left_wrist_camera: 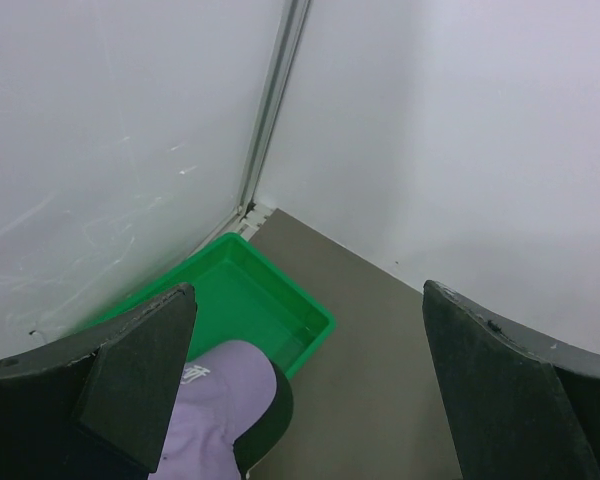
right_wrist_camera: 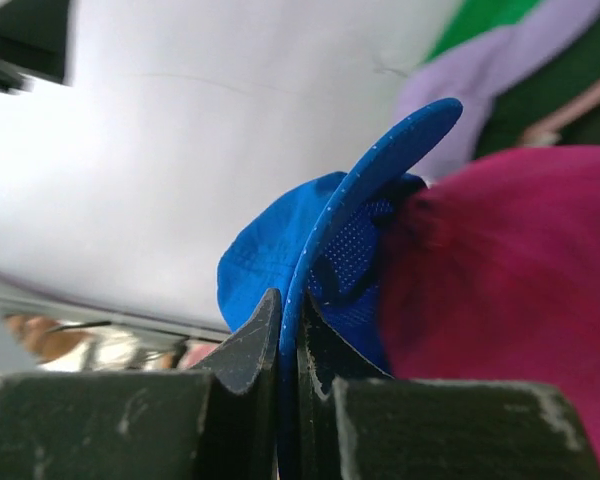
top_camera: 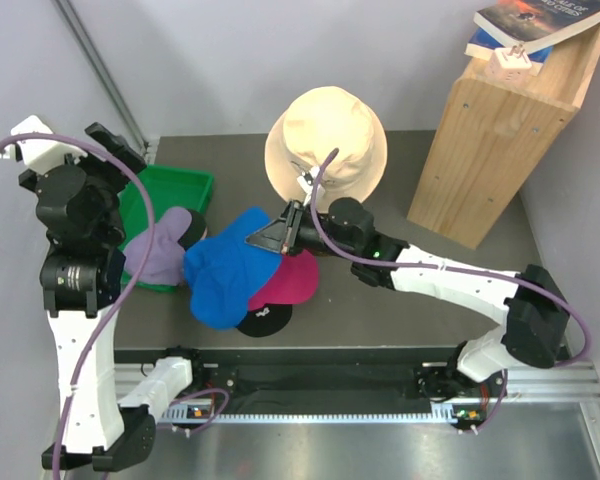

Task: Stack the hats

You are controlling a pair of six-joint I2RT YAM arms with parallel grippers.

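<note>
My right gripper is shut on the brim of the blue cap, which lies over the magenta cap and the black cap. In the right wrist view the blue brim runs between my jaws, with the magenta cap to its right. The lavender cap lies at the edge of the green tray, over a dark cap. My left gripper is open and empty, held high above the lavender cap. The light pink cap shows only as a sliver.
A cream bucket hat sits at the back centre. A tall wooden box with a book on top stands at the back right. White walls close in on the left and back.
</note>
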